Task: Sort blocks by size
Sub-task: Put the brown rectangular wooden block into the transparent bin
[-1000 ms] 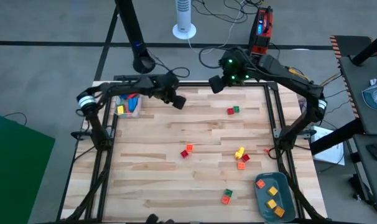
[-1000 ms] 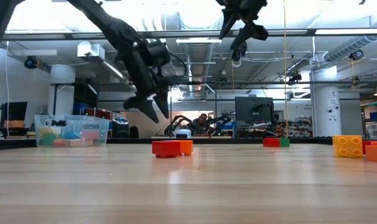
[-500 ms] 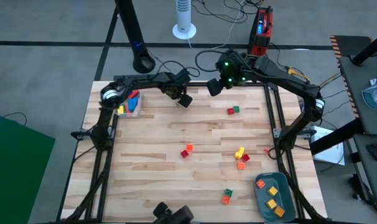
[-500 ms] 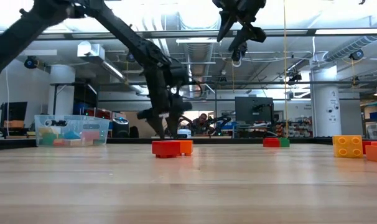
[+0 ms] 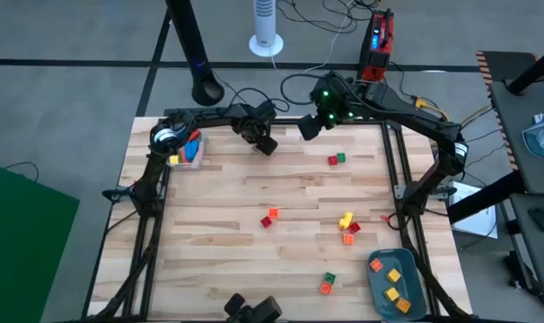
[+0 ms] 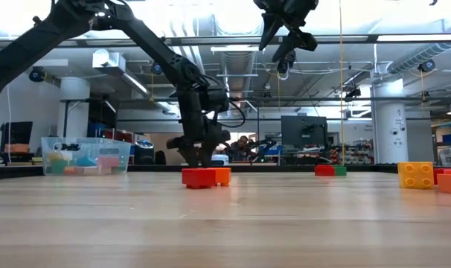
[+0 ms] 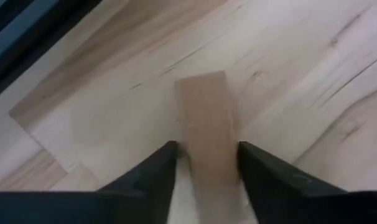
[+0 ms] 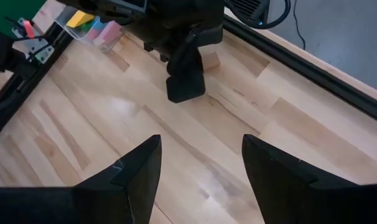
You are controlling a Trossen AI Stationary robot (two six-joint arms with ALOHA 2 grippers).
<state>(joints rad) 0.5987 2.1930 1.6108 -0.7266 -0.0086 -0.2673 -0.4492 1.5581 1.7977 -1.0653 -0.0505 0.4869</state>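
A pale tan bar block point(image 7: 204, 118) lies flat on the wooden table near its far edge. It also shows behind the left arm in the right wrist view point(image 8: 210, 60). My left gripper point(image 5: 266, 144) point(image 7: 207, 155) points steeply down over it, closing on its sides. My right gripper point(image 5: 308, 127) point(image 8: 201, 162) hangs open high above the far middle of the table, holding nothing. Small coloured blocks lie loose: a red and orange pair point(image 5: 268, 217), a red and green pair point(image 5: 336, 159), a yellow, red and orange group point(image 5: 347, 224), and a green and red pair point(image 5: 328, 283). My left gripper has the tan block between its two fingers, one on each long side point(image 7: 232, 140), near the block's nearer end. The fingers come from above, slanting a little, and stand across the bar. The block lies flat on the table.
A clear plastic box point(image 5: 187, 151) with coloured pieces stands at the far left. A grey-blue tray point(image 5: 418, 287) with orange and yellow blocks sits at the near right corner. The black frame rail point(image 5: 281, 117) runs along the far edge, close behind both grippers.
My left gripper has come down toward the table and a little toward its right edge, tipping to point more steeply down. Its fingers have drawn closer together around the tan block.
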